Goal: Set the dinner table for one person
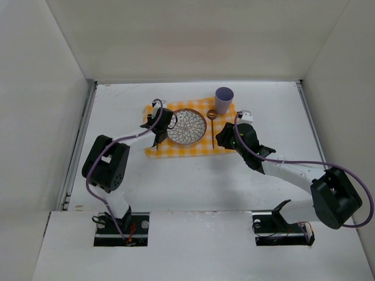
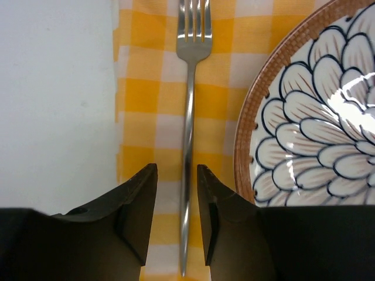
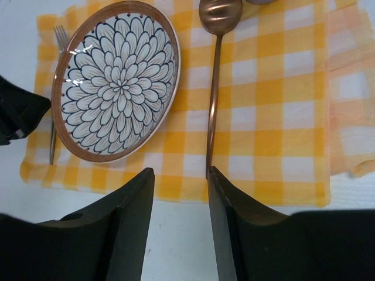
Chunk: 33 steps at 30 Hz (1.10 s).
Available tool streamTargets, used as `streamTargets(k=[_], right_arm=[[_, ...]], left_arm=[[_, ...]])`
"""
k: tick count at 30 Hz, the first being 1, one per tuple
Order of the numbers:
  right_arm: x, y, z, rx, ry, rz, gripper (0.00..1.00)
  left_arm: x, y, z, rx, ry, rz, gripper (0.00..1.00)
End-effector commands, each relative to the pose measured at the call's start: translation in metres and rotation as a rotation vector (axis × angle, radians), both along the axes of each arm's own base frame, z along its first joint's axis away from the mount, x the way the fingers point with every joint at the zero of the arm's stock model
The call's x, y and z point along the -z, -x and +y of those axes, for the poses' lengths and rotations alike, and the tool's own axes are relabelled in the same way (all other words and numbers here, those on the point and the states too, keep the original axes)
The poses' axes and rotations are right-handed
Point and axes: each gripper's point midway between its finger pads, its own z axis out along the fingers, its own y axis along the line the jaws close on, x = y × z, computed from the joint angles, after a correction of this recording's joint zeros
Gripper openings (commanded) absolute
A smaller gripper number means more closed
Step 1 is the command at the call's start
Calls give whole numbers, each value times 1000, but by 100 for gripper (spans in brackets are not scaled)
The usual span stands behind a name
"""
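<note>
Black left pincer (image 2: 176, 175) astride slim steel fork (image 2: 188, 117)

The left arm (image 1: 108, 161) is folded sharply at the elbow and is reached forward and rightward, with the wrist tipped down. The left hand (image 2: 176, 170) is held low, its two dark fingers (image 2: 137, 211) parted, and only a narrow gap is seen between them. The right arm (image 1: 293, 172) is stretched forward and leftward from its base. The right hand (image 3: 179, 172) is likewise aimed downward, its fingers set apart.
</note>
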Motion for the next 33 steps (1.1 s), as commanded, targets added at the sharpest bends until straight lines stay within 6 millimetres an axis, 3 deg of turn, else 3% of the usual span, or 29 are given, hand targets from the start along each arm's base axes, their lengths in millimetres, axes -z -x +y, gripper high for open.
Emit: streamTargets(k=[1, 5, 7, 12, 15, 17, 19, 24, 33], right_arm=[[-17, -8, -1, 21, -34, -54, 49], [-19, -7, -2, 24, -36, -60, 49], [-23, -7, -5, 34, -43, -74, 42], [-41, -3, -21, 106, -86, -140, 21], [-50, -3, -39, 177, -127, -176, 17], [-55, -2, -50, 210, -164, -194, 19], [-58, -1, -63, 252, -207, -216, 29], [-63, 0, -88, 327, -285, -253, 49], [-48, -9, -73, 283, -241, -202, 53]], left_arm=[[-53, 7, -6, -27, 83, -145, 32], [-81, 31, -3, -69, 210, -229, 34], [-88, 48, 4, -110, 295, -265, 34], [-72, 90, 39, -257, 421, -288, 34], [-55, 117, 68, -393, 478, -276, 35], [-46, 135, 88, -489, 502, -266, 35], [-42, 149, 102, -552, 511, -262, 36], [-47, 165, 124, -610, 524, -316, 41], [-41, 163, 123, -621, 500, -248, 45]])
